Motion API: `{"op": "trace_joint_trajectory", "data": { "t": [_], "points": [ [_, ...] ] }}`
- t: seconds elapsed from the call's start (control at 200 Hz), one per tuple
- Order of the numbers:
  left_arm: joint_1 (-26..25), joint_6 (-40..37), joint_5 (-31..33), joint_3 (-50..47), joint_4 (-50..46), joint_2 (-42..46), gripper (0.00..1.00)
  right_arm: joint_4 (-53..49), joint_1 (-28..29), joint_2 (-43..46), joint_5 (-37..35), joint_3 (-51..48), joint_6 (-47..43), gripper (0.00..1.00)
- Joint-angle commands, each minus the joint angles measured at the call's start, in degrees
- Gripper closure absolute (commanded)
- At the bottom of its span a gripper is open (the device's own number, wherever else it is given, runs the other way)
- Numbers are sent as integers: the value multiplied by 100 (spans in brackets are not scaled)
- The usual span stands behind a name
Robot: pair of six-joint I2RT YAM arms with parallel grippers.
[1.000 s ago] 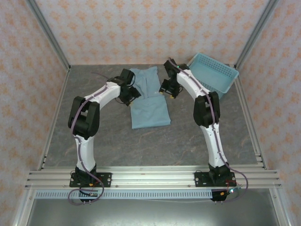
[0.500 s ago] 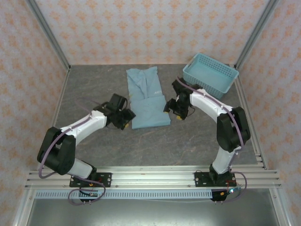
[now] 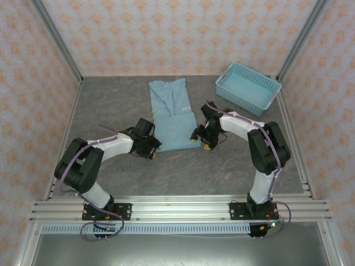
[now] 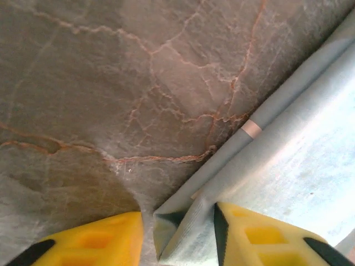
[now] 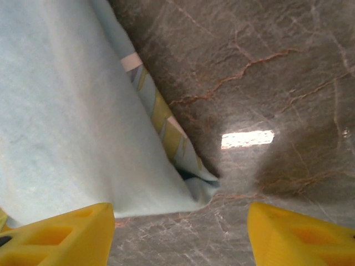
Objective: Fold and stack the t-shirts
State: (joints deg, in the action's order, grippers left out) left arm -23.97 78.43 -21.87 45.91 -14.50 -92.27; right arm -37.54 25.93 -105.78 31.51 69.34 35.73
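Note:
A light blue t-shirt (image 3: 173, 113) lies folded into a long strip on the table, collar end far, hem end near. My left gripper (image 3: 151, 149) is low at the hem's near-left corner. In the left wrist view that folded corner (image 4: 183, 227) sits between the yellow fingers (image 4: 260, 235), touching the right one with a small gap to the left one; the left gripper (image 4: 177, 221) is open but narrow. My right gripper (image 3: 201, 139) is at the near-right corner. It stands wide open (image 5: 180, 216), with the corner (image 5: 202, 188) just ahead of its fingers and a yellow-striped print showing under the fold.
A light blue perforated basket (image 3: 248, 87) stands at the far right, flat on the table. Metal frame rails run along both table sides and the near edge (image 3: 177, 208). Bare grey marble table (image 3: 111, 105) surrounds the shirt.
Both arms have swung from the shirt's middle down to its near corners. The left jaws have narrowed around the corner; the right jaws have opened a little wider.

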Motion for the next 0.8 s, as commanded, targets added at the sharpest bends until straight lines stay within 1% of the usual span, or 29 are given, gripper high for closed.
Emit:
{"op": "trace_joint_trajectory", "data": {
  "t": [0.0, 0.055, 0.165, 0.24, 0.3, 0.37, 0.515, 0.57, 0.721, 0.791],
  "points": [
    [-4, 43, 208, 289, 451, -365, 72, 36, -14, -152, -41, 109, 152, 41],
    [-2, 40, 194, 363, 465, -463, 76, 116, -18, -255, -24, 138, 201, 46],
    [6, -44, 157, 525, 377, -627, 78, 148, -21, -545, 41, 363, 283, 57],
    [21, -114, 177, 608, 283, -652, 83, 119, -5, -684, -14, 527, 353, 66],
    [50, -155, 190, 631, 264, -644, 86, 119, -9, -762, -68, 624, 395, 72],
    [84, -233, 208, 694, 195, -617, 90, 163, -9, -799, -131, 726, 418, 80],
    [172, -480, 188, 895, -10, -532, 100, 171, 6, -826, -118, 939, 443, 93],
    [198, -561, 199, 967, -112, -450, 100, 138, 26, -755, -140, 968, 471, 100],
    [226, -830, 279, 1095, -554, -61, 100, 35, 87, -296, -278, 839, 545, 100],
    [226, -952, 194, 1098, -776, 95, 100, -41, 121, -41, -317, 716, 533, 100]
  ]
}}
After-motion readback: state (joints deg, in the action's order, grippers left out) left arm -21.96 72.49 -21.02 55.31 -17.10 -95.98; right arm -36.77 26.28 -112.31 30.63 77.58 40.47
